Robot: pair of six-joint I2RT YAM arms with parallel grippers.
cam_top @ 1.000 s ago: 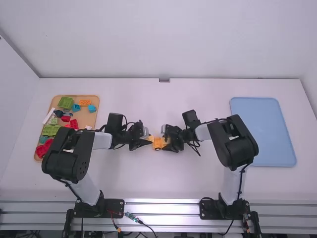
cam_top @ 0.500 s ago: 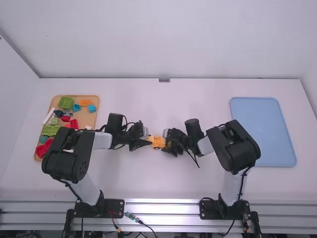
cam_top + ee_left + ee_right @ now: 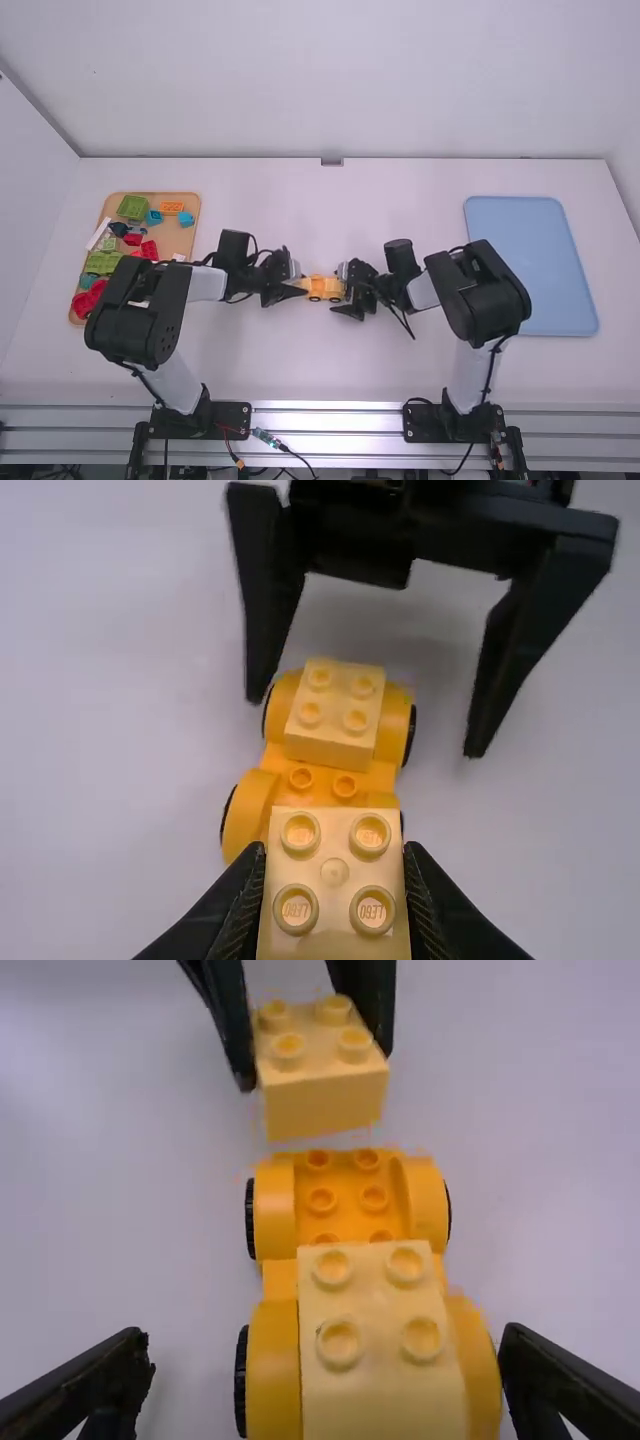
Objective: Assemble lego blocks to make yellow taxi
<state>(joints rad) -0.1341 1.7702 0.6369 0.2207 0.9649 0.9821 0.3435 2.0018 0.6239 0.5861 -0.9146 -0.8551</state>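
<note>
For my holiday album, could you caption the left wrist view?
Black gripper pinching a pale yellow four-stud block beside a yellow wheeled toy chassis.

From my station I can see a tan tray (image 3: 180, 238) near the table's (image 3: 270, 365) left edge. It holds a green block (image 3: 132, 207) and an orange block (image 3: 171, 208) by its far edge, with red pieces (image 3: 88, 300) at its near left corner. I see a blue tray (image 3: 520, 265) near the table's right edge.
</note>
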